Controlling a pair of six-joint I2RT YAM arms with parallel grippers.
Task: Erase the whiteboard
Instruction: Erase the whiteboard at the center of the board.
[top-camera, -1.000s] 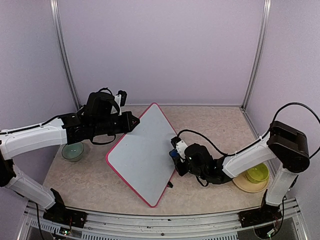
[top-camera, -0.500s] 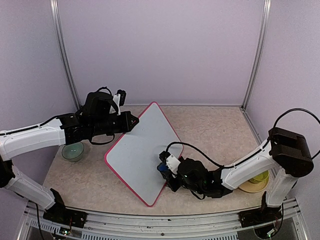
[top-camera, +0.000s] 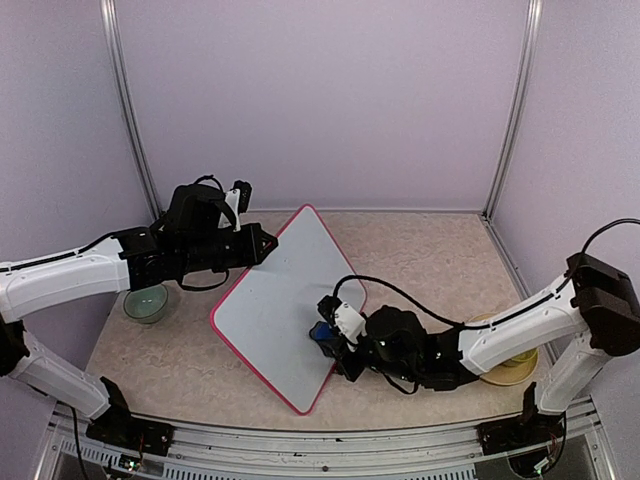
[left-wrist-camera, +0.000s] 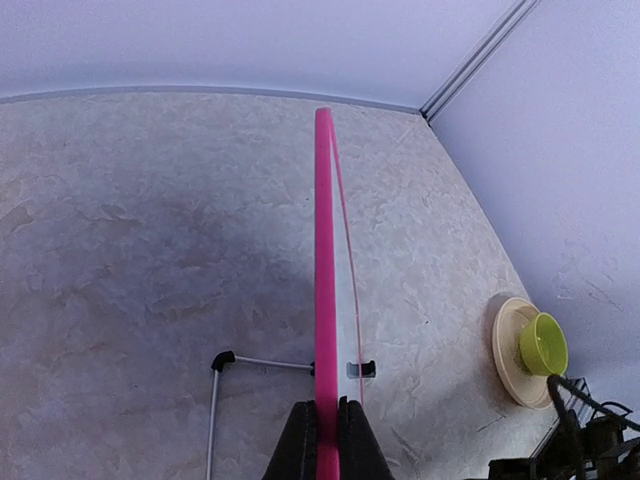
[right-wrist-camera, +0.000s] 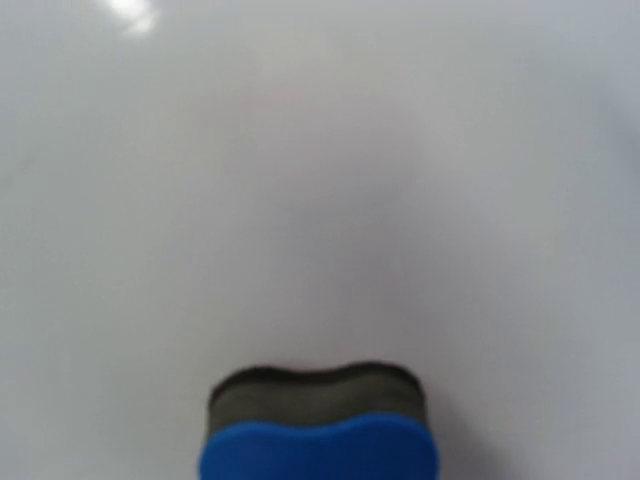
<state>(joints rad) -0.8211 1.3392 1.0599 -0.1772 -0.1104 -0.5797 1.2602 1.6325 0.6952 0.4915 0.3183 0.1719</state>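
Top external view, left to right: a small pale-green glass bowl (top-camera: 146, 303) sat on the beige marbled tabletop (top-camera: 440, 250) near the left wall, close under the left arm and just left of the board. The left gripper (top-camera: 270, 243) was clamped shut on the upper-left rim of the large white whiteboard with a thin pink rim (top-camera: 270, 300). The board stood in the middle of the table, between the two arms. The right gripper (top-camera: 332, 335) was closed on a blue-backed eraser with a dark felt pad (top-camera: 321, 336), which was pressed against the board's lower right part, close to the right rim. Farther right, well apart from the board, a yellow-green cup (top-camera: 516, 346) stood on a tan round plate (top-camera: 495, 372), partly hidden behind the right arm. Nothing lay between the eraser and the white face.

Left wrist view showed the pink rim edge-on, pinched between two black fingers (left-wrist-camera: 297, 445), running straight away from the camera. A thin wire stand with black feet (left-wrist-camera: 222, 359) rested on the table on the board's back side, to the left.

Right wrist view showed the felt of the eraser against the glossy white surface.

The board sat cornerwise on the table: one corner pointed at the back wall, the opposite one at the near edge. Its face was tipped up and toward the right arm. Its longer sides seemed to run from the far corner toward the near left, though perspective made that uncertain.
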